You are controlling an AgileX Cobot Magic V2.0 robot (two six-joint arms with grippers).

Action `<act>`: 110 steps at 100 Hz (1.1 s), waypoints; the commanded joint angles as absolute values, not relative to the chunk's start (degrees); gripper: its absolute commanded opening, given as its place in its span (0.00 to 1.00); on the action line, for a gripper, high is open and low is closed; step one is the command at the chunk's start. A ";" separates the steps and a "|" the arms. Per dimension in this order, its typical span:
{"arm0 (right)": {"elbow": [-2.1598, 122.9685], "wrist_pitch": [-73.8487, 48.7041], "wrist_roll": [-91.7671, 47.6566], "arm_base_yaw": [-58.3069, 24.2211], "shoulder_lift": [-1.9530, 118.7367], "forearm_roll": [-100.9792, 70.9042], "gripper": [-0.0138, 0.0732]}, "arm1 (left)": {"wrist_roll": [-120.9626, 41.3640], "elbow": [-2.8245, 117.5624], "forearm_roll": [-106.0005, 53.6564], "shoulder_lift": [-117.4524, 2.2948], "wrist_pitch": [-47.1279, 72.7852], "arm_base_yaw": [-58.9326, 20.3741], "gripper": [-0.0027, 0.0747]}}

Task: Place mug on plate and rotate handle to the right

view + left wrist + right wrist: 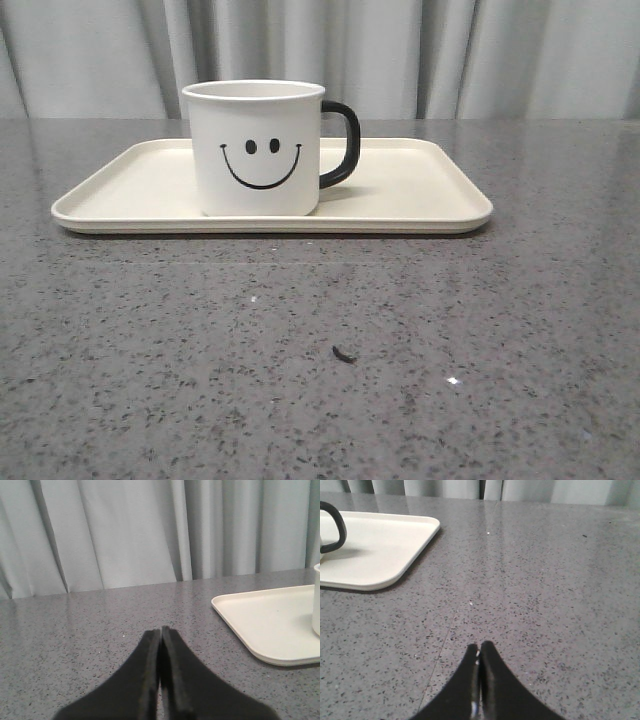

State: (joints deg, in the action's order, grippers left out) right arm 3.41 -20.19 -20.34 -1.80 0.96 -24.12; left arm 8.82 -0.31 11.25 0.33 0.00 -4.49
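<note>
White mug (pixel 258 150) upright on plate (pixel 420 190), handle (pixel 342 143) rightward.

- The left gripper (pixel 160 632) shows only in its own wrist view: two matte black fingers (pixel 142 680), broad at the base and tapering to narrow, rounded tips.
- Each of its inner faces carries a flat, slightly paler strip (probably a pad, though the material is hard to tell).
- The right gripper (pixel 479 647) has the same build: black, smooth, wedge-shaped fingers (pixel 495 690) that curve outward toward the base.
- A small glossy glint sits along its inner seam.
- No cables, screws or markings are visible on either.
</note>
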 commanded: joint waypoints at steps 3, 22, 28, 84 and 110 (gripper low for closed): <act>2.77 -13.63 -20.86 -1.87 -0.48 -24.33 0.05 | 8.97 -0.53 11.23 2.13 -4.08 -4.28 0.01; -0.39 -12.09 -20.86 -1.87 -1.77 -24.33 0.05 | 8.97 -0.53 11.23 2.13 -4.08 -4.28 0.01; -0.95 -11.47 -20.86 -1.87 -1.77 -24.33 0.05 | 8.97 -0.53 11.23 2.13 -4.08 -4.28 0.01; -1.45 -10.20 -20.80 -1.87 -1.77 -24.15 0.05 | 8.97 -0.53 11.23 2.13 -4.08 -4.28 0.01; -1.45 -10.77 -12.50 -1.87 -1.77 -14.73 0.05 | 8.97 -0.53 11.23 2.13 -4.08 -4.28 0.01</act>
